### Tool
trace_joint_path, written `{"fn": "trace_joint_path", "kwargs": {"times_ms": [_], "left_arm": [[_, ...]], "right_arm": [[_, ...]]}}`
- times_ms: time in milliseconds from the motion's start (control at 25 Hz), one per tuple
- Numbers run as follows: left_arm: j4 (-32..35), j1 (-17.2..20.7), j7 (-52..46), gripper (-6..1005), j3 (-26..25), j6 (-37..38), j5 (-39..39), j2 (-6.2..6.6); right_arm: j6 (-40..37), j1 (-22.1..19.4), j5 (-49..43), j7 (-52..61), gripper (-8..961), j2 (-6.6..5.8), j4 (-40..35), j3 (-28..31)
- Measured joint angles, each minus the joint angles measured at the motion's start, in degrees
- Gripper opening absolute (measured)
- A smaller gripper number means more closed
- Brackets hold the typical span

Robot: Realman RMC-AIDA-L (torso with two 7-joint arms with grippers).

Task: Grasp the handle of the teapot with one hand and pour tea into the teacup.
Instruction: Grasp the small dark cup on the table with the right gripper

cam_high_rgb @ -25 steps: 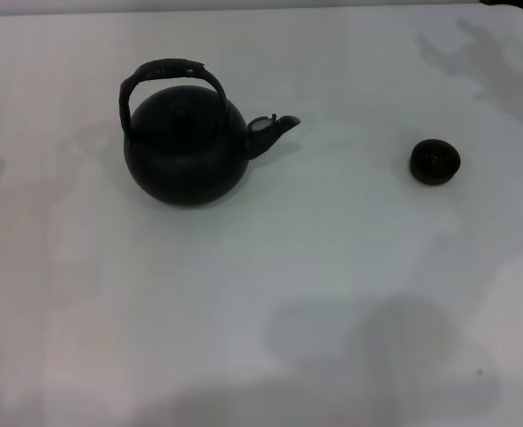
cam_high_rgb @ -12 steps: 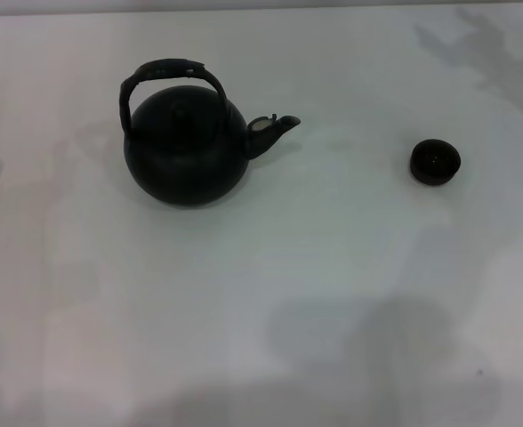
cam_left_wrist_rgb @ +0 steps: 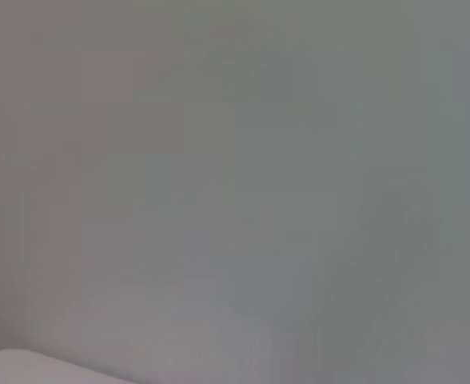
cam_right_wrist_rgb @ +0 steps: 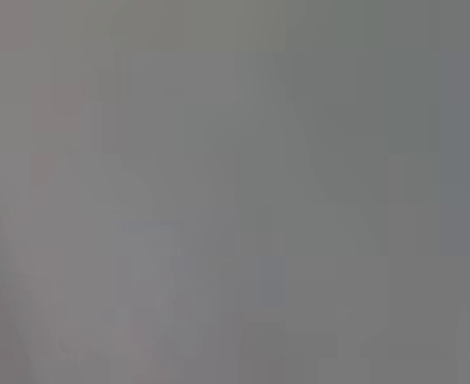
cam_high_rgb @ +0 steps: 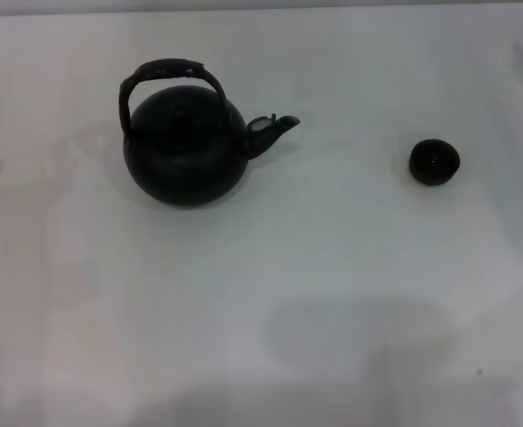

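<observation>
The matte-black teapot (cam_high_rgb: 184, 153) stands upright on the white table (cam_high_rgb: 270, 294), left of centre in the head view, with its knobbed lid on. Its short spout (cam_high_rgb: 273, 128) points right toward the teacup. The arched black handle (cam_high_rgb: 168, 72) stands over its top, with the thicker wrapped band along the middle. The small dark teacup (cam_high_rgb: 435, 162) stands alone at the right, well apart from the teapot. Neither gripper shows in the head view. The right wrist view shows only plain grey; the left also shows a pale edge at the bottom left.
Only the teapot and teacup stand on the white table. Faint grey shadows lie on the table at the front centre and at the far right edge. The table's far edge runs along the top of the head view.
A dark piece of the right arm at the top right corner has left the view, and its shadow on the table has shifted away to the right. Teapot and teacup have not moved.
</observation>
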Motion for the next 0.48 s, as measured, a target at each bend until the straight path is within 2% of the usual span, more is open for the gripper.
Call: {"fn": "trace_joint_path", "kwargs": {"times_ms": [80,200,480], "left_arm": [[0.0,-0.2,0.0,882,0.0,0.0,0.0,0.0],[0.0,-0.3,0.0,882,0.0,0.0,0.0,0.0],[0.4,-0.4,0.0,882,0.0,-0.1,0.0,0.0]], "right_arm": [[4.0,-0.2,3.1,-6.3,844,0.18,4.5,2.1],[5.9,-0.1,4.3,-9.6,844,0.23,9.0,6.4],[3.9,-0.2,4.6,-9.6,843,0.05,10.5,8.0]]}}
